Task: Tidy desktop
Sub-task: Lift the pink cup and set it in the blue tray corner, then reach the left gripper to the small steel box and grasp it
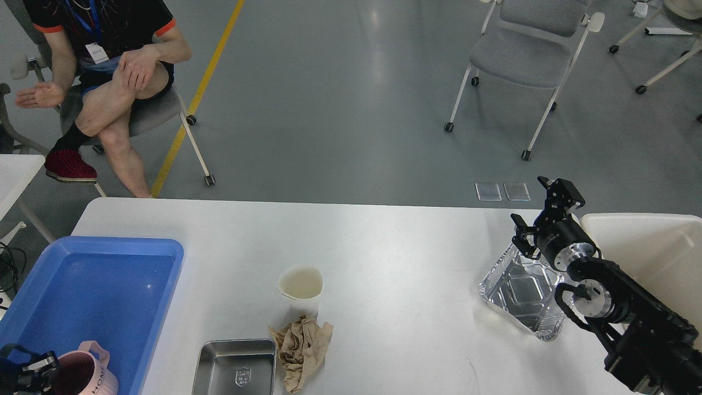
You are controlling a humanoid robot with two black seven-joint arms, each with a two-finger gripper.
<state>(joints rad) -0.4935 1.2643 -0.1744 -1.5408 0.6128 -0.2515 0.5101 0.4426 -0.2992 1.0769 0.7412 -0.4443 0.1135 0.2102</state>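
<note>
The white desktop [384, 247] holds a white paper cup [300, 288], a crumpled brown paper wad [301, 345] just in front of it, a small steel tray [237, 366] and an empty foil container [518, 291]. My right gripper [527, 198] is open and empty, held just above the foil container's far edge. My left gripper [34, 370] shows only as a dark tip at the bottom left, against the rim of a pink mug [82, 373] that sits in the blue tray [93, 291]. Its fingers cannot be told apart.
A cream-white bin [652, 247] stands at the desktop's right edge, behind my right arm. A seated person [109, 71] and a chair [526, 49] are on the floor beyond the far edge. Another white table [13, 170] is at the left.
</note>
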